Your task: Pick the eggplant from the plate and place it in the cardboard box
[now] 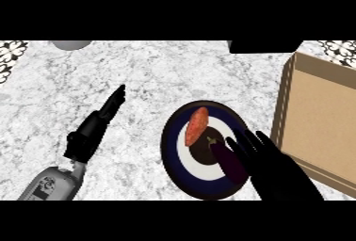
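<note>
The setting reads as a kitchen. The working surface is a counter (160,75) of speckled grey-and-white stone, the kind used for kitchen worktops, and it fills most of the frame. Food sits on it: a round dark blue and white plate (173,160) at lower centre carries a dark purple eggplant (226,157) and an orange-red elongated piece of food (198,125). At the upper left and upper right corners, patterned black-and-white tiles (12,49) show beyond the counter's edge. An open cardboard box (323,122) stands on the counter at the right of the frame.
</note>
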